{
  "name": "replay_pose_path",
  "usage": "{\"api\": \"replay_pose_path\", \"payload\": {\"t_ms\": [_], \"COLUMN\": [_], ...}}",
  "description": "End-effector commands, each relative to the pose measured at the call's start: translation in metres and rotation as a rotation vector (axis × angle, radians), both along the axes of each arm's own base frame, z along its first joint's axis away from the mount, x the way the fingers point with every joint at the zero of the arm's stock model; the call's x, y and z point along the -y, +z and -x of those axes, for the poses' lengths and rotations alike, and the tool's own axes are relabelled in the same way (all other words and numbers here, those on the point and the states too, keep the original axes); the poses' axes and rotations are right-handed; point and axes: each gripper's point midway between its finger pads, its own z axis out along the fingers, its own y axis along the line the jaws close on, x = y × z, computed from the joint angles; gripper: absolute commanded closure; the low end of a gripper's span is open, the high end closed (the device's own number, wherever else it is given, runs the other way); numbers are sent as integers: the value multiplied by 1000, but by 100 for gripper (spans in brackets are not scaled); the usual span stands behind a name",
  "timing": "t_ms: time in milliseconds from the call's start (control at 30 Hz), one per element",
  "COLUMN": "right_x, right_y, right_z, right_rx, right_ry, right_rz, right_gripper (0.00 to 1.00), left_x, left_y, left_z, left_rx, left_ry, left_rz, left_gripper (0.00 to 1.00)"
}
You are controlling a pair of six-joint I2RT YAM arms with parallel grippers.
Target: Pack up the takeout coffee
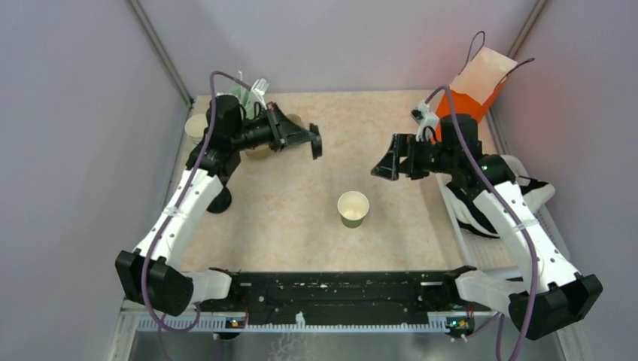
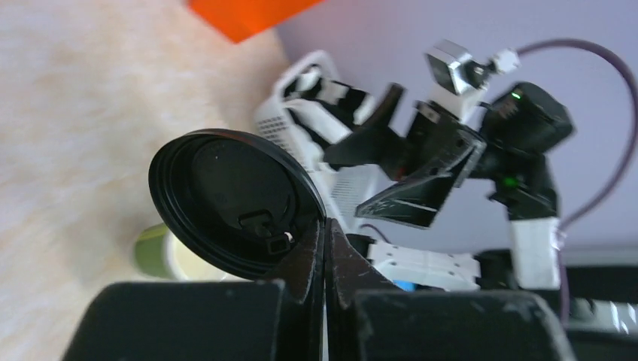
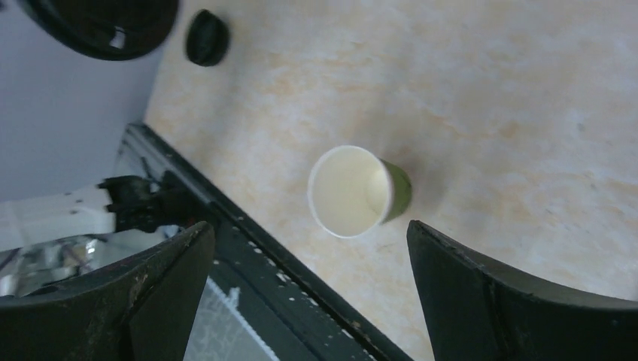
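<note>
Black lid (image 2: 233,199) is clamped in left hand (image 2: 325,242), well apart from lidless cup (image 1: 353,208); right hand (image 1: 382,165) is spread wide near cup. Lid is best levelled, centred on rim, pressed evenly.

"What's the table (image 1: 286,222) like?"

"A beige marbled top. An open olive-green paper cup (image 1: 353,208) stands upright near its middle, well apart from everything else."

"And round the edges?"

"A small black round thing (image 1: 220,200), maybe a lid, sits at the left. An orange bag (image 1: 481,98) is in the far right corner, and a white basket (image 1: 481,252) lies along the right edge."
</note>
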Motion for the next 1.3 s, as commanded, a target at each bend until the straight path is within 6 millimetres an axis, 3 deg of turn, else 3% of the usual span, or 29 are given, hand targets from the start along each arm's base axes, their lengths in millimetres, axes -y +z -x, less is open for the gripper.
{"api": "replay_pose_path", "payload": {"t_ms": [0, 167, 400, 800, 1267], "right_x": [-46, -58, -66, -71, -74], "right_y": [90, 130, 136, 112, 102], "right_z": [13, 16, 11, -1, -7], "right_rx": [150, 196, 173, 93, 55], "right_ry": [200, 218, 219, 185, 177], "right_rz": [-325, -518, -628, -637, -638], "right_gripper": [2, 1, 1, 1, 1], "left_x": [48, 71, 88, 99, 104], "left_y": [72, 75, 70, 69, 70], "left_z": [31, 44, 50, 50, 54], "left_rx": [141, 104, 53, 28, 27], "left_ry": [-231, -315, -364, -402, -424], "left_rz": [290, 353, 386, 408, 415], "left_gripper": [100, 100, 100, 100, 100]}}
